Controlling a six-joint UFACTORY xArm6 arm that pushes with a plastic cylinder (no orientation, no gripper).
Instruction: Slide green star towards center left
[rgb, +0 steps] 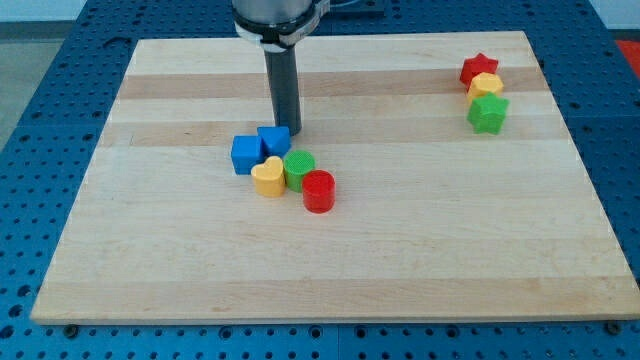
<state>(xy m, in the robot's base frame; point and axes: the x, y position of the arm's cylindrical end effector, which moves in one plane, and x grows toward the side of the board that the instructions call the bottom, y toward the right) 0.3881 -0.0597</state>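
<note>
Camera view shows the wooden counter (400, 250) on a blue perforated base (30, 120). My rod has no jaws; my tip (292, 131) touches the top-right of a blue block (273, 139). Beside that sit another blue block (245, 154), a yellow heart (267, 177), a green cylinder (299, 167) and a red cylinder (318, 191). The green star (488, 113) lies far at the view's upper right, below a yellow block (485, 85) and a red star (479, 68)

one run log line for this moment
tip: beside blue block | green star: view's upper right, untouched, below yellow block | slide: not started
</note>
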